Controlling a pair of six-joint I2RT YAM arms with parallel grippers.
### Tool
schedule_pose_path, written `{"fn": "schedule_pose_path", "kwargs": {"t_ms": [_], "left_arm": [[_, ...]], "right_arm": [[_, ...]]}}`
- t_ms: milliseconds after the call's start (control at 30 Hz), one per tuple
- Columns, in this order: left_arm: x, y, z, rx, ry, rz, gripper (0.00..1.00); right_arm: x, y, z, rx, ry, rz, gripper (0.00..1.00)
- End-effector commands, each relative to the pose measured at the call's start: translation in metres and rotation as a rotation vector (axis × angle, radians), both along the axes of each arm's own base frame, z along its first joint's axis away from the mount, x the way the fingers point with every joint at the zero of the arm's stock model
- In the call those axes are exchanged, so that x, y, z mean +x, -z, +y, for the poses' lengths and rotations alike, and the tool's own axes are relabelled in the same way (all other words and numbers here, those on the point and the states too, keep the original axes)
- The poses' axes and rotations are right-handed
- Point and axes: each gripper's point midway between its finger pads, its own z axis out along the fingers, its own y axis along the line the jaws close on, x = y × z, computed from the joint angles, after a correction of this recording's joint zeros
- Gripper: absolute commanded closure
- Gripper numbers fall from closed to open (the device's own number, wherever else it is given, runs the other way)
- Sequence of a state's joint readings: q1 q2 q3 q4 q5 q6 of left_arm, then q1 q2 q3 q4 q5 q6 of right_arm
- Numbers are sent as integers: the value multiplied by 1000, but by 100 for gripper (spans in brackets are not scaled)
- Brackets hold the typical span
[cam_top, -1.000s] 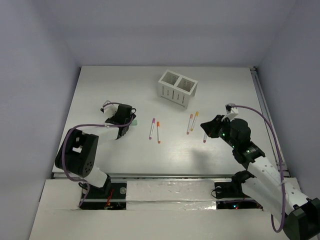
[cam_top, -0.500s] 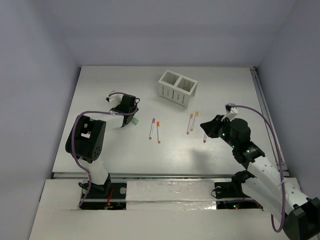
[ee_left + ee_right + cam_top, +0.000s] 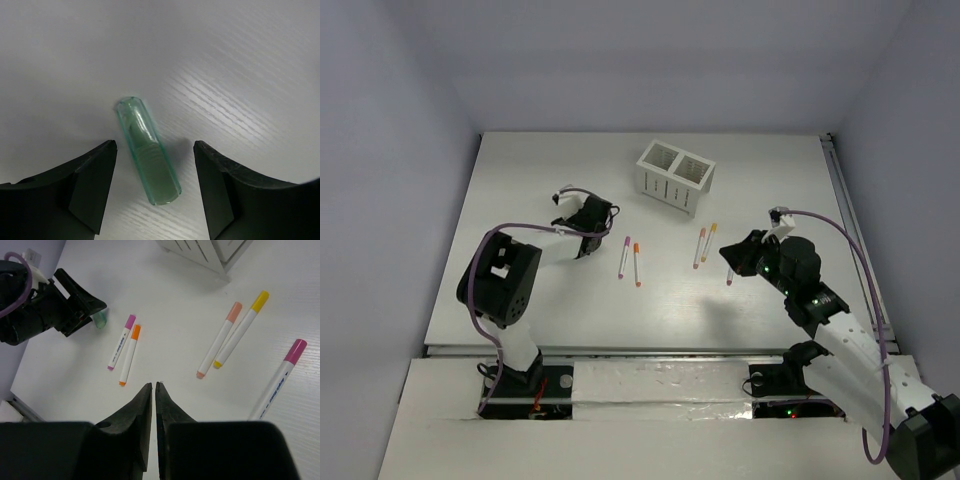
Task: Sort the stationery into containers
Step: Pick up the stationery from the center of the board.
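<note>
Step in hand: I am lining my left gripper (image 3: 155, 146) up on the mint-green cap piece (image 3: 149, 159), the first pick of the sort as I judge it.
Left gripper: I am holding the jaws wide apart, one on each side of the piece and touching neither side of it.
Mint-green piece: it is lying flat on the bench (image 3: 520, 180), slanted across the gap between my jaws, its rounded end pointing away from me.
Next move: I am reckoning on a small twist of the wrist to square the jaws to the piece's long sides, then a drop and a gentle squeeze; it looks smooth and round, so it could roll or squirt out.
Right gripper (image 3: 155, 386): I am hovering it above the bench with the jaws pressed together and nothing between them.
Pens on the left: the purple-capped pen (image 3: 623, 257) and the orange-capped pen (image 3: 637, 264) are lying side by side, just right of my left gripper.
Pens on the right: the peach-capped pen (image 3: 219, 340) and the yellow-capped pen (image 3: 241, 328) are lying together, touching near their tips, with the magenta-capped pen (image 3: 280, 380) a little apart, nearest my right gripper.
Container: the white two-compartment box (image 3: 675, 178) is standing at the far middle of the bench, well apart from the mint piece.
Contents: I am seeing nothing in either compartment from above.
Progress: every item in view is lying loose on the bench, so the sorting is barely begun.
</note>
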State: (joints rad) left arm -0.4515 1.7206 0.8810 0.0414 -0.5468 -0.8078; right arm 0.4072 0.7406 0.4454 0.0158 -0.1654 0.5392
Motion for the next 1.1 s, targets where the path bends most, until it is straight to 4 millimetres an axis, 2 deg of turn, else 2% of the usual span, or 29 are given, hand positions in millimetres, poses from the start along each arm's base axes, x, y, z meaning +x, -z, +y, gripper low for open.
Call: {"fn": "schedule_pose_path", "kwargs": {"t_ms": [0, 200, 333, 367, 400, 433, 500, 533, 600, 667, 700, 800, 833, 900, 933, 967, 1067], "left_arm": [[-9, 13, 3, 81, 12, 99, 39], [0, 12, 4, 88, -13, 95, 47], [-1, 14, 3, 89, -2, 118, 63], [-1, 15, 2, 88, 2, 122, 64], [-2, 15, 3, 94, 3, 126, 69], [-3, 15, 4, 98, 4, 128, 78], [-4, 15, 4, 103, 15, 129, 88], [-6, 16, 5, 101, 19, 133, 100], [-8, 13, 5, 98, 26, 130, 100], [-7, 1, 3, 82, 38, 97, 100], [-6, -6, 4, 85, 43, 81, 100], [-4, -48, -20, 62, 105, -34, 100], [-4, -75, -38, 52, 149, -101, 100], [0, -105, -59, 19, 191, -183, 100], [6, -132, -74, -18, 224, -243, 100], [8, -148, -92, -48, 266, -289, 100], [29, -205, -132, -141, 356, -432, 100]], "right_arm": [[3, -38, 9, 56, -30, -102, 87], [2, -35, 7, 39, -29, -100, 87], [3, -41, 7, 45, -27, -111, 87], [4, -42, 8, 44, -29, -110, 87], [4, -44, 8, 42, -32, -111, 87], [4, -46, 9, 43, -38, -115, 87], [3, -51, 7, 42, -30, -124, 87], [3, -52, 5, 42, -16, -129, 87], [1, -52, 1, 40, -6, -137, 87], [2, -50, -2, 26, 11, -135, 87], [2, -50, -3, 21, 17, -134, 87], [5, -47, -9, 19, 59, -132, 87], [7, -45, -13, 21, 84, -132, 87], [9, -43, -19, 23, 122, -133, 87], [9, -40, -23, 24, 148, -130, 87], [12, -38, -28, 15, 179, -129, 87], [14, -33, -34, 1, 215, -120, 93]]}}
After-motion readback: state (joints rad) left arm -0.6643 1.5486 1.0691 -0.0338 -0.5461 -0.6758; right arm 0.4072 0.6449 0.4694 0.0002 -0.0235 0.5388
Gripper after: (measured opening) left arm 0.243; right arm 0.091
